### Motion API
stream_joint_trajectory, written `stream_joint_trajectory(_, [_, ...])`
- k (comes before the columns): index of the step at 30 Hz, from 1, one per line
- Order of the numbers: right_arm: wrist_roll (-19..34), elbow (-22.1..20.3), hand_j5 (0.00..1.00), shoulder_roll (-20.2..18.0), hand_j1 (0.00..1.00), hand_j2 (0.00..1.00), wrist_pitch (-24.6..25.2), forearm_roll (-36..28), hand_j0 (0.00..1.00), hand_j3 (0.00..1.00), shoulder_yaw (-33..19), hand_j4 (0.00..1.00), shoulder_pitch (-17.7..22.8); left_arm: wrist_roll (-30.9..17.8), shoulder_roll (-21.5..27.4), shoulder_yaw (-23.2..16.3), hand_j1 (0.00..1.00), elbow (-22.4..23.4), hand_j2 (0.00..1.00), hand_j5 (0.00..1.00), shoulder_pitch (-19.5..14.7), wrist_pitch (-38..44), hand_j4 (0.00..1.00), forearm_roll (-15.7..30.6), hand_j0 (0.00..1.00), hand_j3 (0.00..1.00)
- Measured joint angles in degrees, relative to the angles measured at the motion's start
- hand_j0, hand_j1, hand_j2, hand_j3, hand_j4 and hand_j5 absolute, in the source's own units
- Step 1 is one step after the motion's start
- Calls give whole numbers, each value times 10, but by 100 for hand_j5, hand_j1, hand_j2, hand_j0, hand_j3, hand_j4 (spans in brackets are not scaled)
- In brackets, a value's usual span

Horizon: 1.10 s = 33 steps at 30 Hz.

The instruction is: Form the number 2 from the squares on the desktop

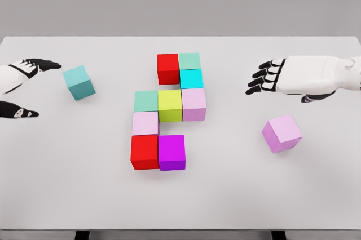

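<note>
On table [56,195], nine joined cubes [170,105], two loose cubes [79,82]

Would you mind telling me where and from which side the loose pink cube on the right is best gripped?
Probably from above with the right hand, which is open and hovers just behind it. The pink cube sits turned at an angle to the table edge and apart from the assembled blocks, so all sides are free. Pinch two opposite vertical faces, rotating the wrist to match its skew.

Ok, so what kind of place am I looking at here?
Likely a simulated tabletop workspace: a plain white table against a blank grey backdrop, flat-coloured cubes such as the teal cube, and two white robot hands.
</note>
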Motion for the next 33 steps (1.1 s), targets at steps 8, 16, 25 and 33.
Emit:
stream_joint_trajectory(8, [0,0,100,-1,100,100,0,48,100,100,47,100,2,-5,9,-115,100,-57,100,100,-118,417,100,35,100,100])
stream_joint_trajectory(16, [0,0,100,6,100,100,0,84,100,100,106,100,1,-5,11,-217,100,-62,100,100,-178,624,100,70,100,100])
stream_joint_trajectory(25, [0,0,100,7,100,100,0,130,100,100,125,100,6,-5,-53,-224,97,-55,97,97,-195,644,97,3,97,97])
stream_joint_trajectory(33, [-1,0,71,10,71,71,2,168,71,71,141,71,3,-5,-114,-224,97,-47,97,97,-193,645,97,-82,97,97])
